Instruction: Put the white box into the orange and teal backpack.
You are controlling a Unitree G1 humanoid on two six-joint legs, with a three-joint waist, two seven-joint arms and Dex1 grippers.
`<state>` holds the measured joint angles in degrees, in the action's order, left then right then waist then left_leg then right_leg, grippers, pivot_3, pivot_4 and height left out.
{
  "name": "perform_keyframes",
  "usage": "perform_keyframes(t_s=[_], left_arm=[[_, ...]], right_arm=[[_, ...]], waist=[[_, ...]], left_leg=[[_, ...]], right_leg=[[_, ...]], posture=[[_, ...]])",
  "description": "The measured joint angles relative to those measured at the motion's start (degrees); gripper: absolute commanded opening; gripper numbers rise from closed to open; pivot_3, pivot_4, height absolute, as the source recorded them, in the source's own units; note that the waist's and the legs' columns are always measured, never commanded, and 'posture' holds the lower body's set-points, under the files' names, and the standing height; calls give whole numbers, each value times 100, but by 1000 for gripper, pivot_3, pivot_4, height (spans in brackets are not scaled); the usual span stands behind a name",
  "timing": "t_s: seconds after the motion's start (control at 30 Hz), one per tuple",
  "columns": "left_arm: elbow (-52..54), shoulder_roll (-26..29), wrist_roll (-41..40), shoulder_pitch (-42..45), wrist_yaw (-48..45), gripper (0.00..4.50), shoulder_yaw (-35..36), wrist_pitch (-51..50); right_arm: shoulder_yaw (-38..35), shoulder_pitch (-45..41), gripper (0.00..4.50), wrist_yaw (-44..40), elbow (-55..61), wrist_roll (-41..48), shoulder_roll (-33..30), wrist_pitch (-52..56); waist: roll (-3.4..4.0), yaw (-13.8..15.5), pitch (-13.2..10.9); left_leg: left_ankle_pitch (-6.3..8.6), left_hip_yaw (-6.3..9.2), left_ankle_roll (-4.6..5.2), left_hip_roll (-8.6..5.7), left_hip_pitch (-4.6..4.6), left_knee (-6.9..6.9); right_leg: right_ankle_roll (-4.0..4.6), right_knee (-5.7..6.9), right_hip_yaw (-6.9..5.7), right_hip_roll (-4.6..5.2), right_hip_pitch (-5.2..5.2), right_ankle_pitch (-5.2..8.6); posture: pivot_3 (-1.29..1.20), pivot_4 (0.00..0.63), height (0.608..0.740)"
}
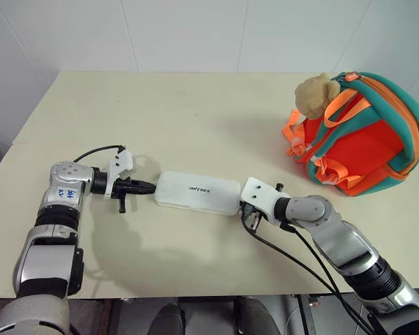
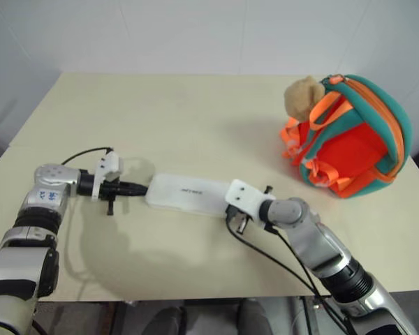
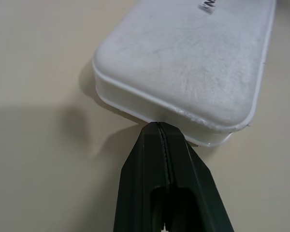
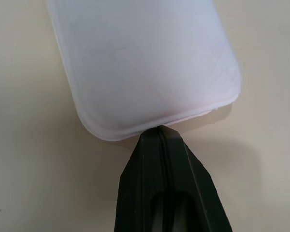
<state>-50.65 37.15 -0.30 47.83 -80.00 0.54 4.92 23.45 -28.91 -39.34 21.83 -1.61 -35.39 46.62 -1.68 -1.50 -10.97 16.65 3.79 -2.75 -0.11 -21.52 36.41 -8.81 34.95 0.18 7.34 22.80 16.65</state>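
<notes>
The white box [image 1: 197, 193] lies flat on the table [image 1: 195, 112] at lower centre of the head view, lettering up, well apart from the orange and teal backpack [image 1: 359, 136], which stands at the upper right with its plush bear [image 1: 315, 94] facing the table centre. The left gripper [image 1: 148, 187] has its fingers pressed fully together and grips nothing; its tip meets the box's left end wall (see the left wrist view). The right gripper [image 4: 159, 129] is likewise closed and empty, tip against the box's right end rim. The box is therefore pinched end to end between two narrow points. Judged risk: on lifting, the smooth rounded ends may slide off either tip, so the box pivots or drops. Uneven pressure could also skid it across the table. No opening of the backpack can be made out from here, so insertion may be blocked.
</notes>
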Motion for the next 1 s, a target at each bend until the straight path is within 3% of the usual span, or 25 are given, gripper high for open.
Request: perform_keyframes(t_s=[0.53,1.0], left_arm=[[3221,309,-515,-1747,171,0,87,-1875],[3899,397,-705,-2156,367,0,132,-2429]], right_arm=[[-128,60,120,-544,65,-5,-211,-1],[-227,117,120,-701,142,0,-225,11]], waist=[[0,-7,0],[0,2,0]], left_leg=[[1,0,2,1,1,1],[2,0,3,0,1,1]], right_leg=[[1,2,5,0,0,0],[2,0,5,0,0,1]], posture=[[0,150,740],[0,150,740]])
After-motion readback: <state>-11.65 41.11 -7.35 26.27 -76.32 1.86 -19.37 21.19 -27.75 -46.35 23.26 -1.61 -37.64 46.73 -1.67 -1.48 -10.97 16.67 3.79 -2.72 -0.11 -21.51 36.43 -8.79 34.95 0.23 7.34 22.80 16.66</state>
